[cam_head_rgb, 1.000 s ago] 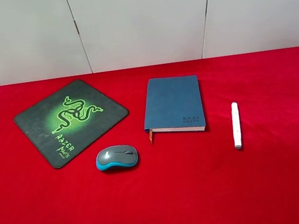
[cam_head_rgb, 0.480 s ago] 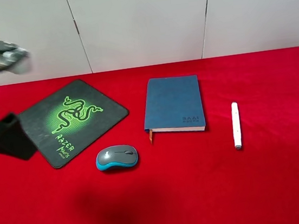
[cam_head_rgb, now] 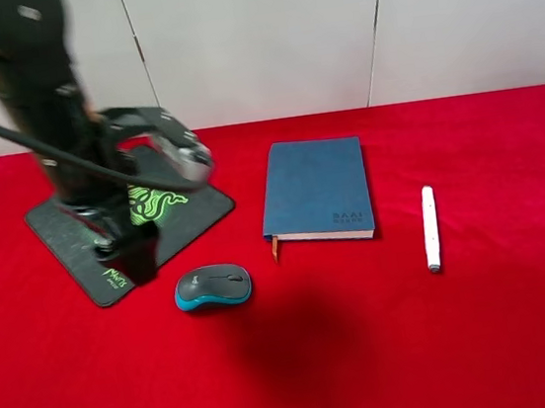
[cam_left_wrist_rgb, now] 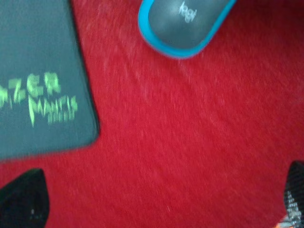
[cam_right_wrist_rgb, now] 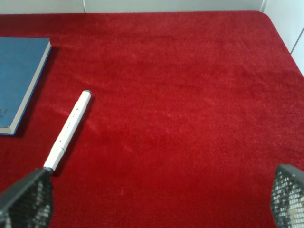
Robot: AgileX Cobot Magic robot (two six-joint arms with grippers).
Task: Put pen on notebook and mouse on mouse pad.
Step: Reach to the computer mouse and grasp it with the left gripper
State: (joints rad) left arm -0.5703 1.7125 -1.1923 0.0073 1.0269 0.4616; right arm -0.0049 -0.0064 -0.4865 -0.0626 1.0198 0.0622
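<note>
Starting w/ the mouse (cam_head_rgb: 212, 286): we see it on the red cloth (cam_head_rgb: 390, 349), just beside the near edge of the mouse pad (cam_head_rgb: 201, 205) but not on it. Its grey top is up, w/ the blue rim around.

The pad lies at an angle on the left part of the table, and green letters show near its near corner.

The pen (cam_head_rgb: 430, 228) lies flat on the cloth on the right side. It is apart from the notebook (cam_head_rgb: 315, 187) and approx. parallel to its long edge.

The notebook is closed, blue cover up, btw. pad and pen. An orange ribbon (cam_head_rgb: 276, 248) comes out at its near left corner.

L claw (cam_left_wrist_rgb: 156, 199): the jaws are wide apart and it holds nothing; only bare cloth shows btw. the two dark fingers (cam_left_wrist_rgb: 21, 199). It hangs over the cloth near the pad's corner, w/ the mouse ahead of it, not touching.

In the high view the left arm (cam_head_rgb: 54, 121) is blurred and covers the middle of the pad.

R claw (cam_right_wrist_rgb: 156, 199): also wide open and empty, over the cloth. One end of the pen is close to one finger in the wrist view; we cannot tell if they touch.

Behind the table are white wall panels (cam_head_rgb: 262, 36).
</note>
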